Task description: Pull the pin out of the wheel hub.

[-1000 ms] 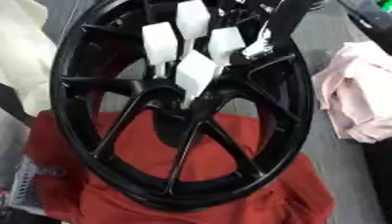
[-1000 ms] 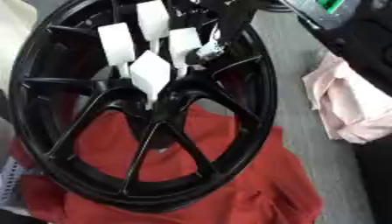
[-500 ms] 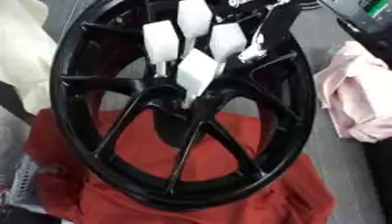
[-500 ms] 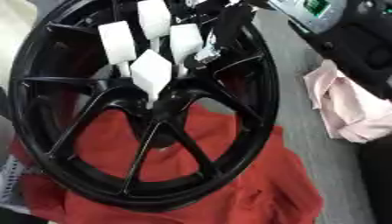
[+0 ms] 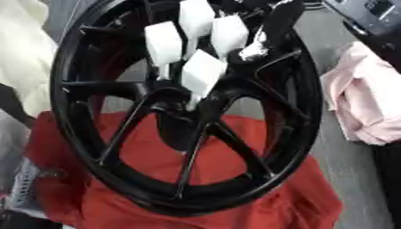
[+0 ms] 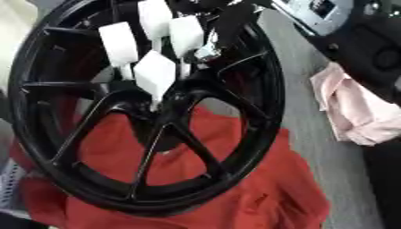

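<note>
A black spoked wheel hub (image 5: 307,117) stands tilted on a red cloth (image 5: 258,205). Several white pins with cube-shaped heads stick out around its centre, the lowest one (image 5: 202,71) just above the middle and the rightmost one (image 5: 229,33) near the top. My right hand (image 5: 275,21) reaches down from the upper right, and its silver tip (image 5: 254,45) sits right beside that rightmost pin. Whether it holds the pin is not visible. The right forearm (image 6: 344,31) fills the upper right corner. My left hand is out of view.
A pink cloth (image 5: 368,103) lies on the grey surface (image 5: 356,174) to the wheel's right. A cream cloth (image 5: 19,58) lies at the left edge, with a dark object (image 5: 12,105) below it.
My right forearm has come further in from the upper right. The hand stays beside the rightmost pin and all pins remain in the hub. The wheel has turned slightly.
</note>
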Controlling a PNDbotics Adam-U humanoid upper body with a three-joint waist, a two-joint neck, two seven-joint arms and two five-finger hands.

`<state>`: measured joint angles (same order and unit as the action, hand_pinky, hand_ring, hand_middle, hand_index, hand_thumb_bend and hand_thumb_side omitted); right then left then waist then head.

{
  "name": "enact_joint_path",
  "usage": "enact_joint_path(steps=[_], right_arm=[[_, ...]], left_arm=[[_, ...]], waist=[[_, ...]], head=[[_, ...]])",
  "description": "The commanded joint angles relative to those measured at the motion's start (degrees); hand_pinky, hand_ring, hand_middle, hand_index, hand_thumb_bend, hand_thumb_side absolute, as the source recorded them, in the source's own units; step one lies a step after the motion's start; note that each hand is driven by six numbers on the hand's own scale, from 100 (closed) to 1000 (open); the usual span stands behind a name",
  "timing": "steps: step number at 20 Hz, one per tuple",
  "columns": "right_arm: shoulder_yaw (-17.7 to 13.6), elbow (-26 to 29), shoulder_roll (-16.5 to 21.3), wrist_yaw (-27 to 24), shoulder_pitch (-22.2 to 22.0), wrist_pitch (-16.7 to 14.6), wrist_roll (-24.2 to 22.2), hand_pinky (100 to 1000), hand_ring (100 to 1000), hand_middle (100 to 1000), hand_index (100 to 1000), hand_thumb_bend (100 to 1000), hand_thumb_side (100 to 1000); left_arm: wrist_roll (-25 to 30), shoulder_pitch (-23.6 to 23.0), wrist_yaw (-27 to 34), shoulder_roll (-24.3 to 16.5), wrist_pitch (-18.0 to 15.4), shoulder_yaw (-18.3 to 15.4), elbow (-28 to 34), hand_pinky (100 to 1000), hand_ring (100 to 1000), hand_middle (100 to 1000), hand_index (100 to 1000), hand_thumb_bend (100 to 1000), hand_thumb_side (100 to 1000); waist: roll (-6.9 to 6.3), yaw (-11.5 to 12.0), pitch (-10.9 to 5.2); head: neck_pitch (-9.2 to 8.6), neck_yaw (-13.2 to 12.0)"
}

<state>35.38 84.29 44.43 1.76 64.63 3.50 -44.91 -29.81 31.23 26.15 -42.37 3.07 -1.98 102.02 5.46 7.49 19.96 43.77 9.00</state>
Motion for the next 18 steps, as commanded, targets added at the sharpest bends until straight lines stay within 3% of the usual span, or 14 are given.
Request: enact_joint_path(steps=[1,5,6,11,14,18], right_arm=[[-2.0,2.6,3.3,-2.3,0.9,1.4,0.9,726,638,488,551,100,373],[-4.3,5.5,6.3,-3.4,-0.3,2.1,2.0,724,633,484,545,100,393],[-5.1,6.3,7.2,-3.7,-0.8,2.2,2.5,723,632,481,544,100,351],[-10.8,10.0,12.7,-6.5,-5.4,3.3,6.1,720,626,475,537,100,341],[-16.3,12.5,17.4,-8.8,-10.7,3.9,10.2,721,626,474,536,100,327],[-26.2,12.5,23.4,-10.8,-20.0,4.3,18.1,731,642,490,555,100,319]], left_arm=[[0.0,0.4,0.1,-1.5,0.1,-0.5,0.4,773,850,817,848,491,883],[-0.2,0.3,0.0,-1.9,0.0,-0.8,0.4,774,850,817,848,491,882],[-0.2,0.3,0.0,-1.9,0.0,-0.8,0.4,774,850,817,848,491,882],[-0.3,0.0,0.0,-2.2,-0.1,-1.0,0.5,774,850,818,848,491,882],[-0.5,-0.2,-0.1,-2.4,-0.1,-1.2,0.5,774,850,819,849,489,882],[-0.9,-0.5,-0.1,-2.7,-0.2,-1.6,0.6,774,851,819,849,488,881]], waist=[[-0.49,-0.2,-1.6],[-0.63,-0.7,-1.83],[-0.68,-0.8,-1.87],[-1.04,-1.2,-1.91],[-1.35,-1.5,-1.75],[-1.77,-2.0,-1.57]], head=[[0.35,-0.2],[0.35,-0.5],[0.35,-0.6],[0.34,-1.0],[0.17,-1.3],[-0.11,-2.1]])
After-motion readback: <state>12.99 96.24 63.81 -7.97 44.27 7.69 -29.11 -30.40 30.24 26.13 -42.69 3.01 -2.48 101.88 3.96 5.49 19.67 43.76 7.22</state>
